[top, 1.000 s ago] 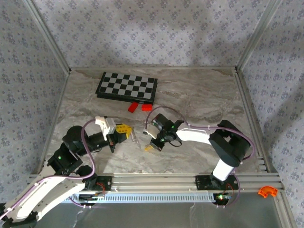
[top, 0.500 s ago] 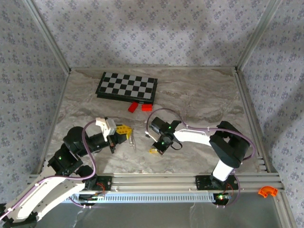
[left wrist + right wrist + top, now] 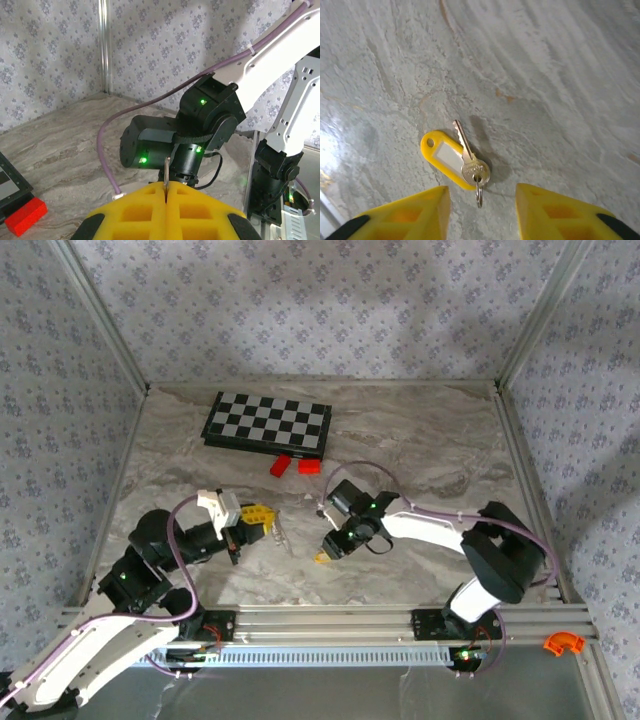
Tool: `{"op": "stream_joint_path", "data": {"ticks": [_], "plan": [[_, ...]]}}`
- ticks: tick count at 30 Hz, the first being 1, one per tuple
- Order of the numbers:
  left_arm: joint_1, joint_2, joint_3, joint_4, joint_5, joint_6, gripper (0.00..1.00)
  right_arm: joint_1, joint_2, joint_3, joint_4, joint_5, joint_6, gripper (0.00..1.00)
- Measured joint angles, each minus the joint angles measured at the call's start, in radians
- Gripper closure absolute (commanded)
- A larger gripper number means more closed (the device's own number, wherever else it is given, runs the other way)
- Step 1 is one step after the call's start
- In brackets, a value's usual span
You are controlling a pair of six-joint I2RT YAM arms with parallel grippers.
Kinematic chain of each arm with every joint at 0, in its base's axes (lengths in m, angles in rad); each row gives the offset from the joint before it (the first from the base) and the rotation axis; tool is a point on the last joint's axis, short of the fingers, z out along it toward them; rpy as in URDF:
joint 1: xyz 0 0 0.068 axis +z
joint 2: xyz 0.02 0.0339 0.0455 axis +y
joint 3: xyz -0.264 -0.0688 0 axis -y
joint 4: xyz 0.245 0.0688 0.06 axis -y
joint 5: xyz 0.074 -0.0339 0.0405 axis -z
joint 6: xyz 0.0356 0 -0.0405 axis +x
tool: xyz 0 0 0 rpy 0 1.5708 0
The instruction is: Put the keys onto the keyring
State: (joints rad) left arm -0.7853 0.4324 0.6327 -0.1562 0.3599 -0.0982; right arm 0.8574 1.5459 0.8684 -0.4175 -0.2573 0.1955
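My left gripper is pressed together on the keyring, holding it up so a key can go on. My right gripper is spread wide over the key, which lies flat on the table, ready for me to pick up

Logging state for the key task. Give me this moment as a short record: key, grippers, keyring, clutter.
key: small silver key with a yellow oval tag, flat on the grey marble table
left gripper: shut on the thin pale keyring, pinched between its yellow fingers
right gripper: open over the key, not touching it
progress: key not yet on the ring
clutter: black-and-white chessboard and two red blocks at the far side
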Motion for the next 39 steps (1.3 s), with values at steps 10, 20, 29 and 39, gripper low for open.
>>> {"op": "stream_joint_path", "data": {"ticks": [10,20,29,39], "plan": [[0.000,0.000,0.000,0.000,0.012,0.000,1.00,-0.040,-0.075,-0.148,0.119,-0.156,0.045,0.51],[0.000,0.028,0.000,0.001,0.018,0.000,1.00,-0.090,-0.054,-0.190,0.203,-0.257,0.043,0.59],[0.000,0.028,0.000,0.002,0.018,0.000,1.00,-0.099,-0.006,-0.190,0.225,-0.279,0.024,0.68],[0.001,0.028,0.000,0.002,0.018,-0.001,1.00,-0.100,0.008,-0.190,0.232,-0.278,0.021,0.76]]}}
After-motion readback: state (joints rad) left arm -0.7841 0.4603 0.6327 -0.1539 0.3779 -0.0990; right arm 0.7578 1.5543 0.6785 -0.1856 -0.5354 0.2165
